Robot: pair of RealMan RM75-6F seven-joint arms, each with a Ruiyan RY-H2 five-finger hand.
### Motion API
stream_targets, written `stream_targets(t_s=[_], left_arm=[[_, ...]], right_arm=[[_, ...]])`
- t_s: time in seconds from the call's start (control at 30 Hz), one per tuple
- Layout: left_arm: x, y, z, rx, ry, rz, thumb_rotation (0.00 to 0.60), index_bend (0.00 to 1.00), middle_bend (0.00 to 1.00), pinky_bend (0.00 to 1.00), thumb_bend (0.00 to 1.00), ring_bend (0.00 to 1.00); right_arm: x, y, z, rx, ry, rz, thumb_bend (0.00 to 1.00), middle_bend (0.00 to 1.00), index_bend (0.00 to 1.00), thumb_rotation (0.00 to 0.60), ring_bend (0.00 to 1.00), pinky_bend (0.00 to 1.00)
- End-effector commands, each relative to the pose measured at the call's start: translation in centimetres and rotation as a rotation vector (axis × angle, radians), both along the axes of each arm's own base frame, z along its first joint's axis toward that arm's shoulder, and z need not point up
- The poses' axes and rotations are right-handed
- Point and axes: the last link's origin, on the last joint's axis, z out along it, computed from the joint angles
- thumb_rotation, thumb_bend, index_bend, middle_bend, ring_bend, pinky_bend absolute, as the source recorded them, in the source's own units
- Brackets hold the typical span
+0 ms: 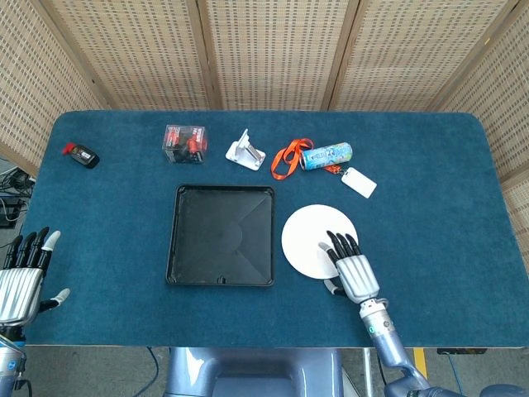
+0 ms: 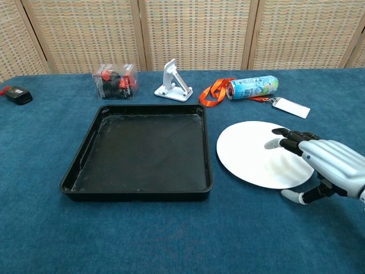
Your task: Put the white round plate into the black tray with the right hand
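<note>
The white round plate (image 1: 312, 234) (image 2: 258, 151) lies flat on the blue table just right of the black tray (image 1: 221, 236) (image 2: 142, 149), which holds nothing. My right hand (image 1: 351, 269) (image 2: 322, 164) is open, palm down, over the plate's near right edge. Its dark fingertips (image 2: 283, 141) reach over the plate and its thumb (image 2: 296, 196) hangs past the rim. I cannot tell whether it touches the plate. My left hand (image 1: 23, 277) is open at the table's near left corner, seen only in the head view.
Along the far side stand a clear box with red parts (image 2: 115, 81), a white stand (image 2: 174, 81), an orange lanyard (image 2: 214, 92), a lying drink can (image 2: 252, 87) and a white tag (image 2: 291, 107). A small black and red device (image 2: 16, 94) lies far left.
</note>
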Motion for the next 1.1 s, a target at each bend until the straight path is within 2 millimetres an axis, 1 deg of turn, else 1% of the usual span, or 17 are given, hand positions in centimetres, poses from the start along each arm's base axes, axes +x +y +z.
stream_targets(t_s=[0.03,0.37,0.53,0.63,0.73,0.97,1.1], left_arm=[[0.0,0.0,-0.1,-0.002,0.001,0.002,0.6,0.0,0.0,0.0,0.0,0.0],[-0.1,0.1,-0.2,-0.003,0.002,0.004,0.6,0.0,0.0,0.0,0.0,0.0],[-0.1,0.1,-0.2,-0.004,0.0,0.004,0.6,0.0,0.0,0.0,0.0,0.0],[-0.1,0.1,-0.3,-0.007,0.0,0.004,0.6,0.0,0.0,0.0,0.0,0.0],[-0.1,0.1,-0.3,-0.008,0.0,0.003,0.6,0.0,0.0,0.0,0.0,0.0],[0.0,0.0,-0.4,-0.009,-0.001,0.002,0.6,0.0,0.0,0.0,0.0,0.0],[0.0,0.0,-0.3,-0.008,-0.003,0.001,0.6,0.0,0.0,0.0,0.0,0.0]], right_arm=[[-0.1,-0.1,-0.2,0.005,-0.002,-0.007,0.47,0.0,0.21,0.6,0.0,0.05],[-0.1,-1.0,-0.8,-0.039,-0.032,-0.008,0.49,0.0,0.25,0.6,0.0,0.05],[0.0,-1.4,-1.0,-0.079,-0.065,-0.01,0.53,0.01,0.3,0.6,0.0,0.08],[-0.2,-1.5,-1.2,-0.093,-0.071,-0.006,0.54,0.03,0.35,0.6,0.0,0.1],[-0.3,-1.6,-1.4,-0.1,-0.075,-0.006,0.54,0.05,0.39,0.6,0.0,0.1],[-0.4,-2.0,-1.5,-0.117,-0.101,-0.008,0.54,0.08,0.42,0.6,0.0,0.11],[-0.4,-2.0,-1.4,-0.127,-0.106,-0.006,0.55,0.1,0.46,0.6,0.0,0.11]])
